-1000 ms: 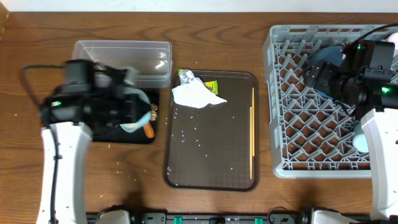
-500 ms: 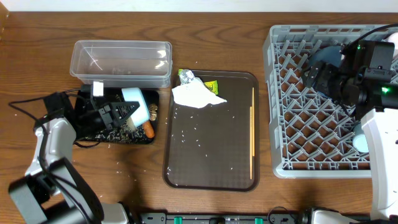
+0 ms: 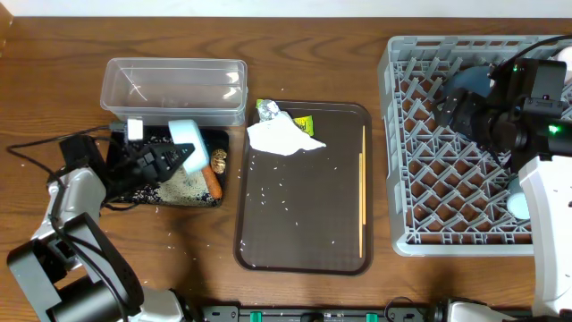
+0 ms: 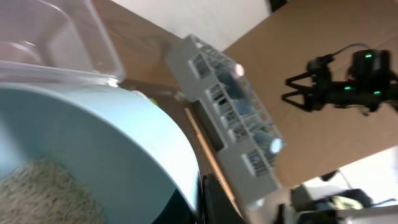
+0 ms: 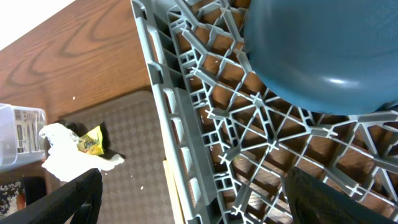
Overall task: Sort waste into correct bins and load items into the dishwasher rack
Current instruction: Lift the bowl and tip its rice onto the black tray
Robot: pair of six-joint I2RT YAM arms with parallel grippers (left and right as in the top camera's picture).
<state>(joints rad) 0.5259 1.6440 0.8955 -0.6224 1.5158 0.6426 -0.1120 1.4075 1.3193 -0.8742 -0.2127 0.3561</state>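
My left gripper (image 3: 165, 159) is shut on the rim of the light-blue bowl (image 3: 190, 143) and holds it tipped on its side over the black tray (image 3: 143, 195). Rice (image 3: 183, 183), the orange carrot (image 3: 213, 183) and a brown lump (image 3: 219, 161) lie in that tray. In the left wrist view the bowl (image 4: 99, 143) fills the lower left with rice (image 4: 31, 193) inside it. My right gripper (image 3: 458, 112) hangs open and empty over the dishwasher rack (image 3: 447, 192), beside the dark blue plate-bowl (image 5: 329, 56). The napkin (image 3: 281, 139), foil ball (image 3: 268, 110), wrapper (image 3: 304, 122) and chopsticks (image 3: 362, 192) lie on the brown tray (image 3: 304, 233).
The clear tub (image 3: 176, 88) stands just behind the black tray. A light-blue cup (image 3: 518, 204) sits in the rack's right side. Rice grains are scattered over the brown tray and on the table in front of the black tray.
My left arm has swung down to the left and now holds the bowl tipped over the black tray, where a pale heap of rice now shows. The right arm has not moved.
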